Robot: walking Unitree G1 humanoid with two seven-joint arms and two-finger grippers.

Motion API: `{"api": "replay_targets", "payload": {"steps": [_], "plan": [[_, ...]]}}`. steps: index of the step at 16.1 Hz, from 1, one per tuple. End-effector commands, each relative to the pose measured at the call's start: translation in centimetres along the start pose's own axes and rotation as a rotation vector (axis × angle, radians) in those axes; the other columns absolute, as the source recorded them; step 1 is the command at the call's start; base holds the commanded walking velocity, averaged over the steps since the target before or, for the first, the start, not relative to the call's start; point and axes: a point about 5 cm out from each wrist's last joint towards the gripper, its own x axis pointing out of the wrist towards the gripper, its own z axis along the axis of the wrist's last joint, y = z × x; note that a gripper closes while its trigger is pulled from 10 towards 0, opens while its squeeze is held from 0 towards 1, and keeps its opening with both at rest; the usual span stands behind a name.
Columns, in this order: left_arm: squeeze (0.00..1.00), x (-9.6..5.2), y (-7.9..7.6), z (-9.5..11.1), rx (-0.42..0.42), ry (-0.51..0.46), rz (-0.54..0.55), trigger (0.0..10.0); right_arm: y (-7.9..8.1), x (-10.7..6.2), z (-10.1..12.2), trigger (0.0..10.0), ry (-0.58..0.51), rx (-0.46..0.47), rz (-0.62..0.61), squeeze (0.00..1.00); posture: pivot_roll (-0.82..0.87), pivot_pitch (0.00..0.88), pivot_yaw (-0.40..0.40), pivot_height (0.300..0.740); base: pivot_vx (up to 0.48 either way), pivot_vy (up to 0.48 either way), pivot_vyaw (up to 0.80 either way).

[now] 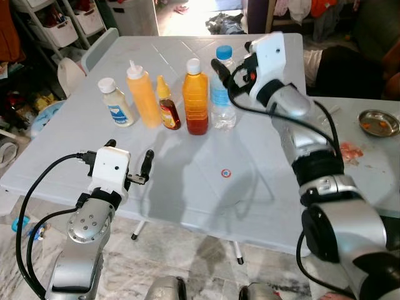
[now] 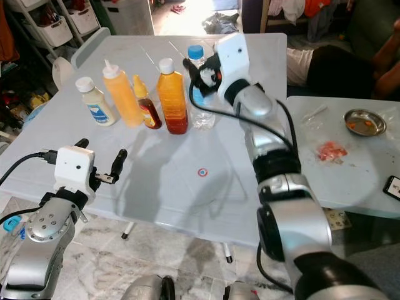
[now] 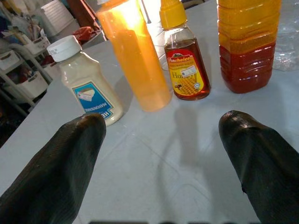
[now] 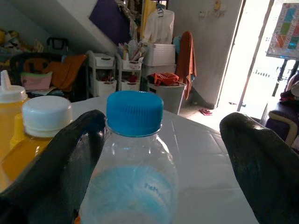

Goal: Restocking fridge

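Fingers bracketing the water bottle

Right gripper [image 4: 161,154] is spread wide, one finger just beside the upright water bottle [image 1: 222,94] at the table's [image 1: 281,181] far side. I'd close there. Left gripper [image 3: 161,154], spread too, idles farther away.

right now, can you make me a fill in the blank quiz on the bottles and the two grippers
1. The right gripper is open around the water bottle, whose cap is ____.
2. The bottles standing in the row on the white table number ____.
3. The mayonnaise bottle stands at the row's ____ end, by the robot's sides.
4. The left gripper hovers over the table with its fingers ____.

Missing words: blue; five; left; open
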Motion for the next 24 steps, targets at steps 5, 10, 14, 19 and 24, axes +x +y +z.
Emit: {"api": "replay_targets", "payload": {"steps": [5,10,14,19,24], "plan": [[0.0,-0.6,0.5,0.1,0.018,0.015,0.008,10.0,1.2,1.5,0.6,10.0,0.001,0.03,0.095,0.0,0.13,0.11,0.115,0.74,0.0,0.0,0.0],[0.0,-0.6,0.5,0.0,0.011,0.025,0.015,10.0,1.6,2.0,0.7,1.0,0.014,0.002,0.141,0.0,0.13,0.112,0.108,0.74,0.0,0.0,0.0],[0.0,-0.5,0.3,0.0,0.003,0.026,0.016,10.0,1.5,2.0,0.9,1.4,0.006,-0.062,0.162,0.0,0.12,0.111,0.1,0.74,0.0,0.0,0.0],[0.0,-0.3,0.0,-0.1,-0.008,0.029,0.019,10.0,1.2,1.7,0.4,10.0,0.02,-0.105,0.149,0.0,0.12,0.106,0.09,0.74,0.0,0.0,0.0],[0.0,0.0,-0.4,-0.3,-0.018,0.025,0.023,10.0,0.7,0.7,-0.5,10.0,0.004,-0.058,0.067,0.0,0.09,0.086,0.077,0.74,0.0,0.0,0.0]]}}
